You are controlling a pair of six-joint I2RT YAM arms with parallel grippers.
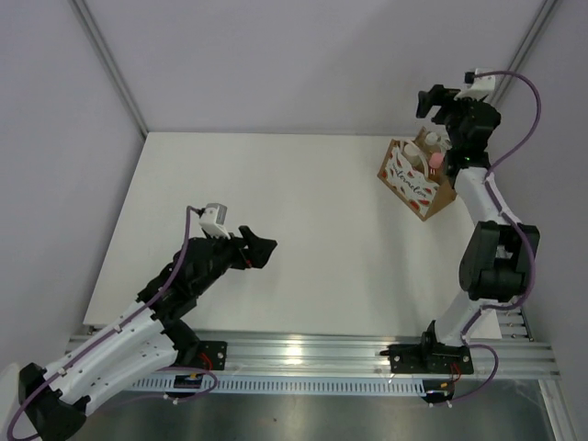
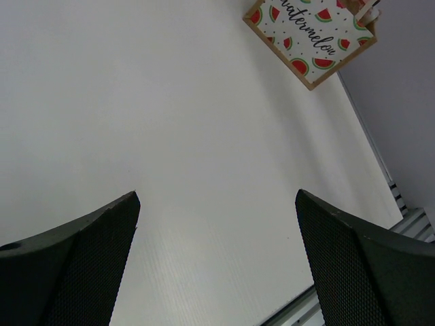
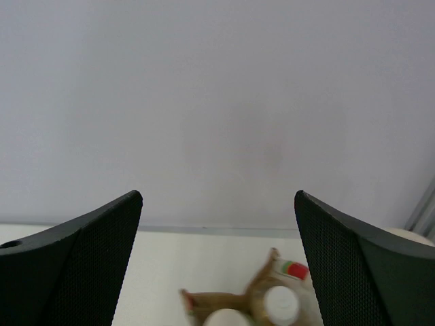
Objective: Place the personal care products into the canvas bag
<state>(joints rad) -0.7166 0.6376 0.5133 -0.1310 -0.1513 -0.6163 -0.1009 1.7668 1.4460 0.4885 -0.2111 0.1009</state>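
Bright, even light, faint shadows, right wrist view blurred

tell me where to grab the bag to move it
Probably the top edge of the front panel, from straight above, jaws straddling the thin wall. The bag stands upright with its mouth open upward, bottles sit inside, and the right gripper is up over it.

Left wrist view: canvas bag [image 2: 309, 41] runs off the top edge at one o'clock. Right wrist: bag and white caps [image 3: 281, 302] blurred, clipped at six o'clock. From above, bottles [image 1: 435, 160] mostly sunk inside, too small to sort.
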